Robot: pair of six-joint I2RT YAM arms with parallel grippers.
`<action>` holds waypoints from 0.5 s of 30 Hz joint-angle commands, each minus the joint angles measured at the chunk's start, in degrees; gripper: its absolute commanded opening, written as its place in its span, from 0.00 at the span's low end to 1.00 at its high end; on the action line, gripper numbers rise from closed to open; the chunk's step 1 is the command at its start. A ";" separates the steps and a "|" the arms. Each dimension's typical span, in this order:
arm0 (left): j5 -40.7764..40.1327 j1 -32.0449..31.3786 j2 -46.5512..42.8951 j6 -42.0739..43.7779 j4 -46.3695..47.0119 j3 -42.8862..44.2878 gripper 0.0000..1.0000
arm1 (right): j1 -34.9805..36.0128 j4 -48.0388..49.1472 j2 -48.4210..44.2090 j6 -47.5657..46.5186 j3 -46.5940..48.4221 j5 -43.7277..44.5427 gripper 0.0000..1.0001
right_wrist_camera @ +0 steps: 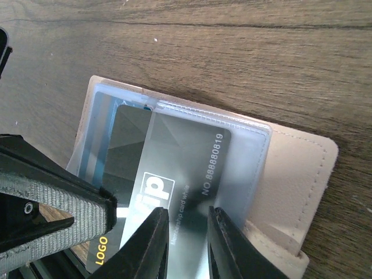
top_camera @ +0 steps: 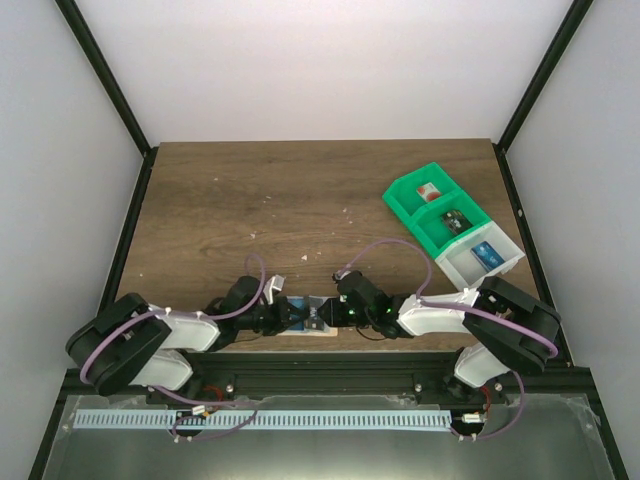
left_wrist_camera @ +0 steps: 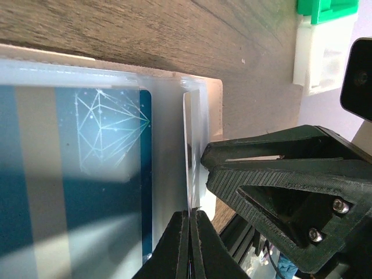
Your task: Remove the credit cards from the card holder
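**Both grippers meeting at the card holder**

While the card holder [top_camera: 318,318] is lying open on the table's [top_camera: 300,200] near edge between the arms, we are finding the left gripper [left_wrist_camera: 190,216] fully closed, pinching a thin edge in the pockets. The right gripper [right_wrist_camera: 188,218] is standing slightly apart, its fingertips over the dark card [right_wrist_camera: 174,174]. That card's long axis is running front to back, and the left fingers are pinching a card's edge, so we are judging the left arm better placed to draw one.

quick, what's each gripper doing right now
left gripper: closed, pinching the edge of a card in the card holder
right gripper: partly closed over the dark card
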 commanded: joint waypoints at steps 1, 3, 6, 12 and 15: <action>-1.93 0.32 -2.87 1.64 -3.43 -0.43 0.00 | 0.54 -2.47 1.36 0.41 -0.89 0.02 0.21; -2.67 0.78 -4.64 1.81 -5.05 -0.89 0.00 | 0.48 -2.60 1.30 0.46 -0.89 0.19 0.21; -3.18 1.58 -7.23 2.30 -6.87 -1.55 0.00 | 0.46 -2.67 1.34 0.44 -1.06 0.30 0.21; -4.64 3.34 -13.11 4.17 -14.00 -1.58 0.00 | 0.38 -3.23 1.37 0.15 -0.89 0.52 0.21; -6.01 3.98 -16.93 5.23 -18.47 -1.22 0.00 | 0.27 -3.94 1.07 -0.52 -0.59 0.52 0.21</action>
